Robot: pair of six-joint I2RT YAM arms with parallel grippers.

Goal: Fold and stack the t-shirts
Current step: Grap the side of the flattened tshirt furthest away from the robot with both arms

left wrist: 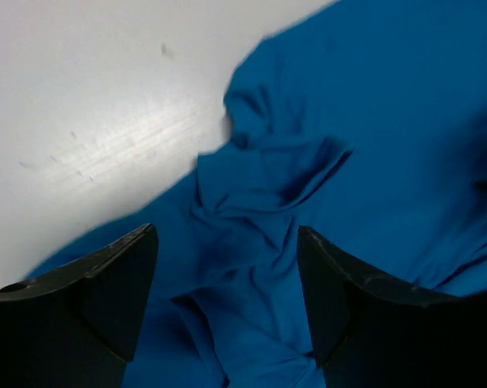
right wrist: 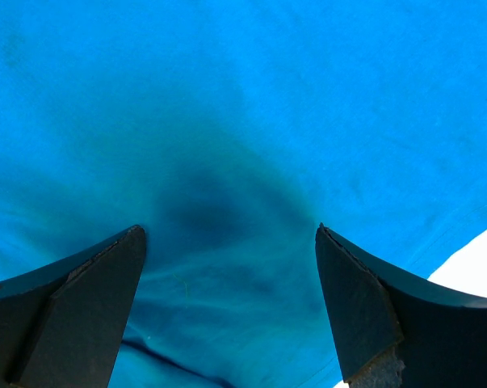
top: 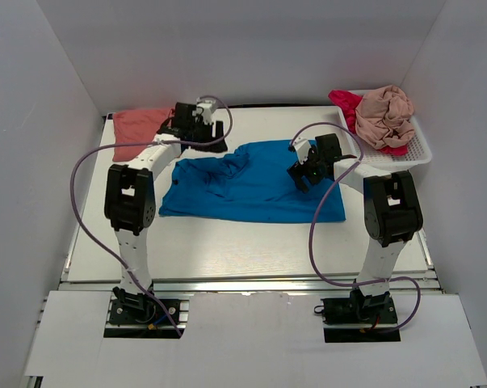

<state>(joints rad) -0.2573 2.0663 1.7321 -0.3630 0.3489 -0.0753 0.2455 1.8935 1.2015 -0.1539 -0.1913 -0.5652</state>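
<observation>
Top external shows you the blue shirt (top: 251,190) spread mid-worktop (top: 227,242). Your left end effector (left wrist: 227,234) hangs above its crumpled far-left edge, fingers apart. Your right end effector (right wrist: 228,230), likewise apart, is over its right side.

You see a white tabletop (top: 227,242) enclosed on three sides by plain white panels: a back wall (top: 243,48), a left wall (top: 25,162) and a right wall (top: 469,145), with both side walls slanting outward toward you. Along the table's near edge runs a ribbed metal rail (top: 251,284), and in front of it lies a flat white board (top: 251,339). The lighting is even and diffuse; in the left wrist view, note the soft sheen and faint scuffs on the tabletop.
</observation>
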